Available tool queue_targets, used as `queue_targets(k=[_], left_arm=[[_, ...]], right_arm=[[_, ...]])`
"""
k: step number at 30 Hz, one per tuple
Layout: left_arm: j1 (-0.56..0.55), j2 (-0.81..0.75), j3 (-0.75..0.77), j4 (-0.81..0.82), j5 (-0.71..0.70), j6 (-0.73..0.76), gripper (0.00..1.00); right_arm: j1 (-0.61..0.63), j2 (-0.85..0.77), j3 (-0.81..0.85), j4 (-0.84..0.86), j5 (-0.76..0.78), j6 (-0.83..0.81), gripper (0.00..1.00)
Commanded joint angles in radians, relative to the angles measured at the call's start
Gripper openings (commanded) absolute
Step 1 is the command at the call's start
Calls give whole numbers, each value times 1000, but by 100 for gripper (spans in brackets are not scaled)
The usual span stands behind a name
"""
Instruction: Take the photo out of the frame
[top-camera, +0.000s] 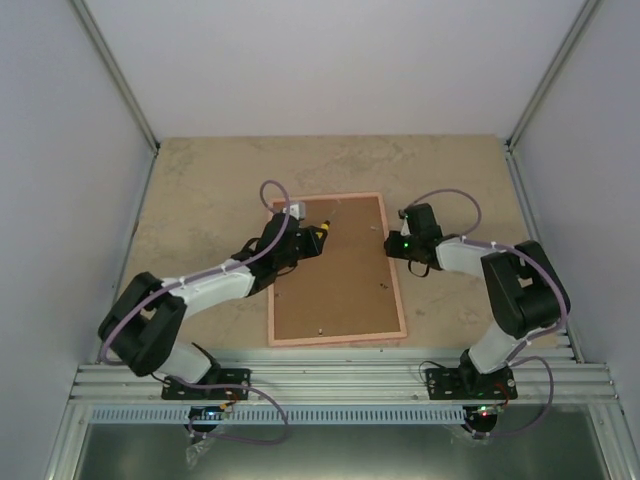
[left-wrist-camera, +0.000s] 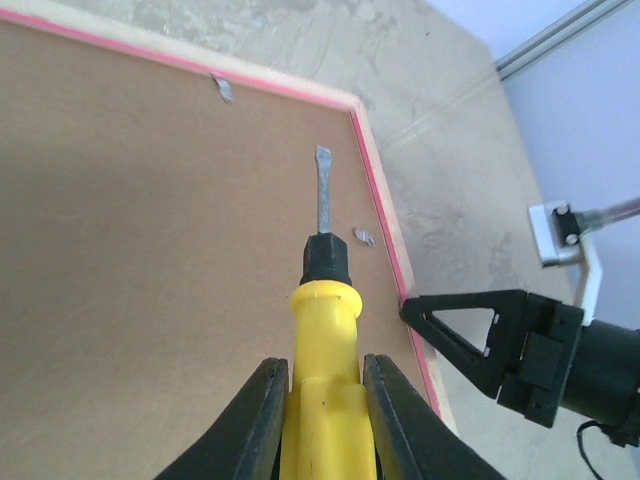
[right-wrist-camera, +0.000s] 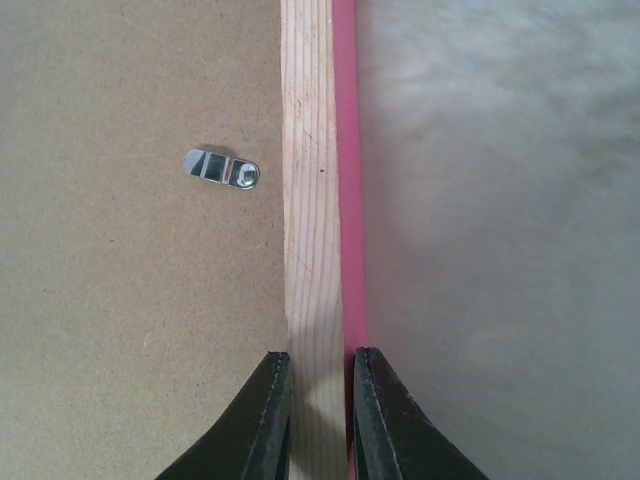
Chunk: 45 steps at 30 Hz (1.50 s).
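The pink frame (top-camera: 394, 262) lies face down on the table, with its brown backing board (top-camera: 335, 275) facing up. The photo is hidden under the board. My left gripper (left-wrist-camera: 325, 385) is shut on the yellow handle of a flat screwdriver (left-wrist-camera: 325, 340). The screwdriver's blade points at the board near a metal tab (left-wrist-camera: 364, 237) by the frame's right rail (left-wrist-camera: 385, 230). My right gripper (right-wrist-camera: 321, 375) is shut on that right rail (right-wrist-camera: 315, 200), one finger on the inner wooden side and one on the pink outer side. In the top view the left gripper (top-camera: 305, 240) is over the board's upper part and the right gripper (top-camera: 393, 245) is at the frame's right edge.
A second metal tab (left-wrist-camera: 223, 90) sits at the board's far edge. Another tab (right-wrist-camera: 221, 168) lies flat on the board just inside the rail. The beige table (top-camera: 200, 200) surrounds the frame, with white walls on three sides.
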Motion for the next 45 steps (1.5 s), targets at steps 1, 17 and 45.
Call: queue_targets(k=[1, 17, 45], left_arm=[[1, -89, -50, -11, -26, 1, 0], [3, -198, -160, -12, -86, 0, 0], [3, -379, -233, -56, -136, 103, 0]], right_arm=[[-29, -94, -57, -4, 67, 151, 0], [-125, -290, -212, -26, 207, 335, 8], [364, -669, -309, -675, 54, 250, 90]])
